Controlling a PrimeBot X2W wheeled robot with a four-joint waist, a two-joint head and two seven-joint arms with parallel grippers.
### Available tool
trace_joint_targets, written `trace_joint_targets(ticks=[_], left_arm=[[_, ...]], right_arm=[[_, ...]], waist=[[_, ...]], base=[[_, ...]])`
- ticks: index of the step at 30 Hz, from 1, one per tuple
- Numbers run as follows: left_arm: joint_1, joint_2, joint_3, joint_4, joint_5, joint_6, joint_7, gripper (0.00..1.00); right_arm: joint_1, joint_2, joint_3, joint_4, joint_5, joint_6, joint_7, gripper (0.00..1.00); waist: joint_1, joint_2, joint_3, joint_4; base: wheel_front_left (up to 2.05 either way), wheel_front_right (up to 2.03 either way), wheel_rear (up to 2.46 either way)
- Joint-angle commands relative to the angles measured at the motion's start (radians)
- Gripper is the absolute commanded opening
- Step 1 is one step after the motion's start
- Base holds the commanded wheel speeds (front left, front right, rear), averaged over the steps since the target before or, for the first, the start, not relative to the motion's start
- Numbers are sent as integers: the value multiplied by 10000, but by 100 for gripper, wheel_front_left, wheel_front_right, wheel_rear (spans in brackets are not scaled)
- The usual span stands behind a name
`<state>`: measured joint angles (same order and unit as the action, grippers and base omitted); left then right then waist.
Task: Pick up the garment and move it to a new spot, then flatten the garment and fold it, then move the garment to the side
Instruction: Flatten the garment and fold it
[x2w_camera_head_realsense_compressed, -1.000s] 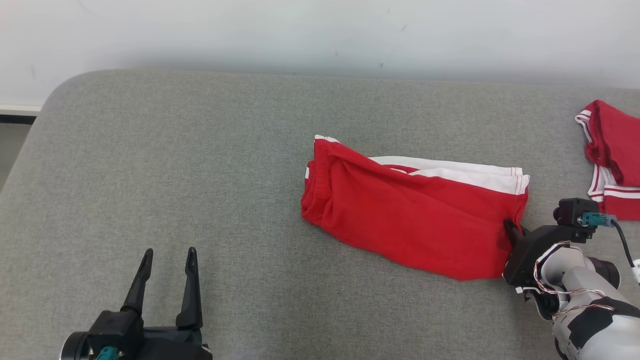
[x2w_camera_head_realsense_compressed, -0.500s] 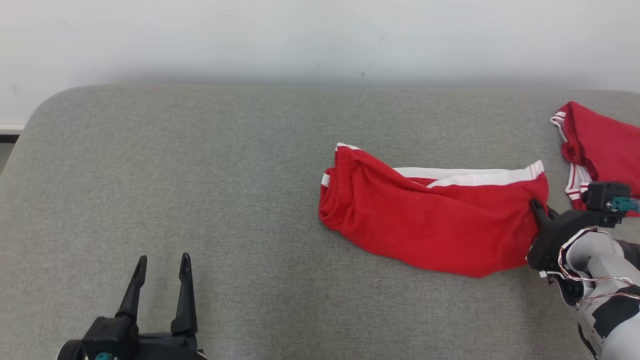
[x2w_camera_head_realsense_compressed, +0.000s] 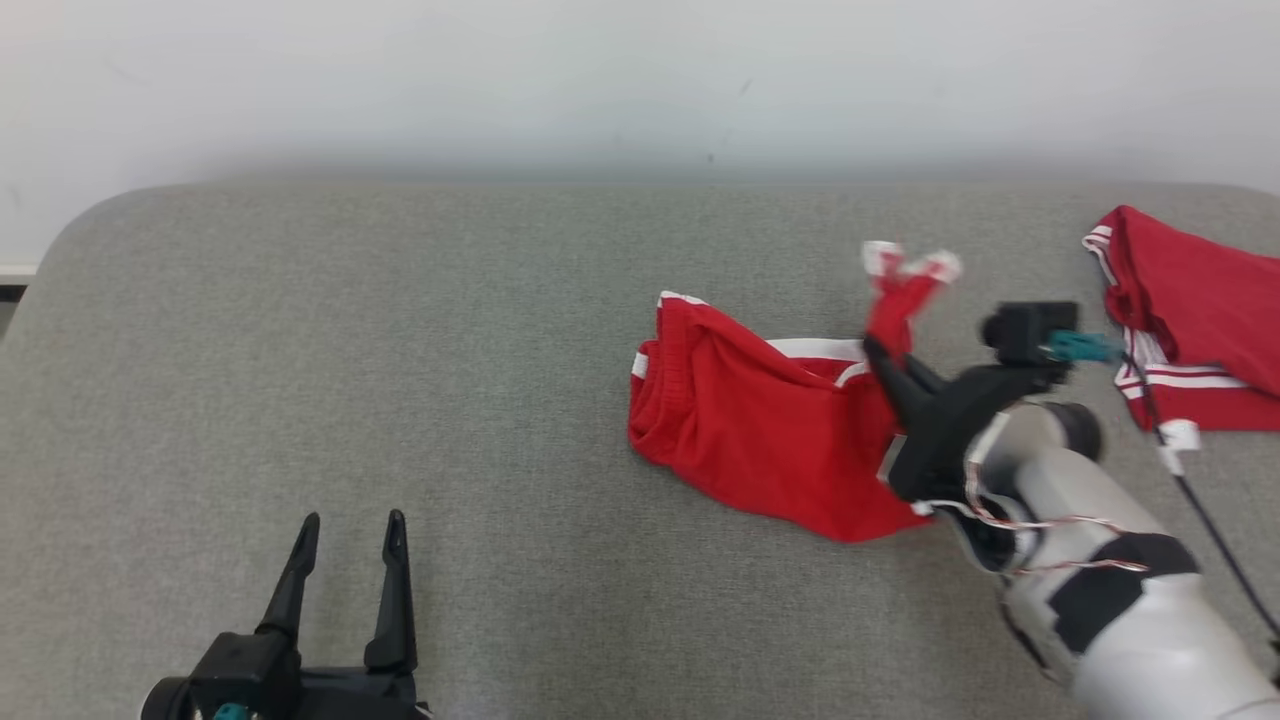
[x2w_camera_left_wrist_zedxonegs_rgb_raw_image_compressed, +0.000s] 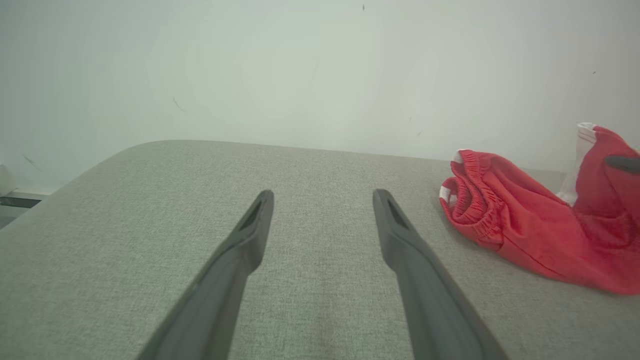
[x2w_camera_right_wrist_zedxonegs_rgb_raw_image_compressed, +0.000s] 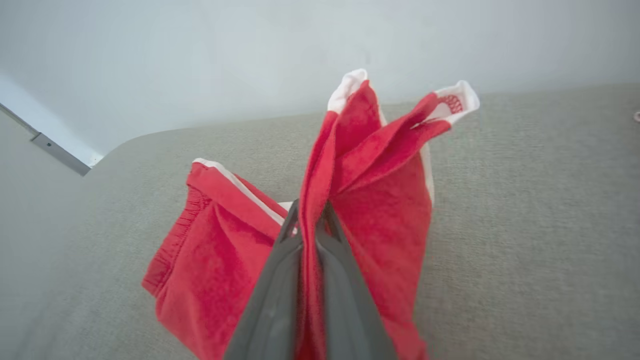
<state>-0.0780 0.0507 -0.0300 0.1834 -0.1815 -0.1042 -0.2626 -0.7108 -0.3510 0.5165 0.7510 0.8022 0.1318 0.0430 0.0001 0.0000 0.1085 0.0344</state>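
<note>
Your right gripper is pinched tight on the hem end of the red shorts, cloth sandwiched between both fingers. That end is raised off the grey padded surface, and its white-trimmed corners stick up past the fingertips. The waistband end lies on the surface, right of centre. Your left gripper sits at the near left, fingers spread wide with nothing between them, well apart from the shorts. A second red-and-white garment lies at the far right, apart from the shorts.
</note>
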Motion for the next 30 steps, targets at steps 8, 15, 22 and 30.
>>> trace_joint_targets(ticks=[8, 15, 22, 30], left_arm=[[-352, -8, -460, 191, -341, 100, -27, 100], [-580, -5, -940, 289, -656, 259, -27, 100], [-807, -7, -1264, 343, -857, 359, -27, 100], [-986, -8, -1465, 445, -895, 419, -27, 100]], right_arm=[[-604, 1173, 69, 90, -18, -29, 568, 0], [-1101, 1928, -8, 1109, -301, -29, 766, 0], [-1378, 2341, -2, 1947, -573, -29, 407, 0], [-1634, 2642, 264, 2989, -960, -29, -172, 100]], waist=[[-1, 0, 229, 666], [-1, 0, 482, 1173], [-1, 0, 741, 1502], [-1, 0, 840, 1662]], base=[[0, 0, 0], [0, 0, 0], [0, 0, 0], [0, 0, 0]])
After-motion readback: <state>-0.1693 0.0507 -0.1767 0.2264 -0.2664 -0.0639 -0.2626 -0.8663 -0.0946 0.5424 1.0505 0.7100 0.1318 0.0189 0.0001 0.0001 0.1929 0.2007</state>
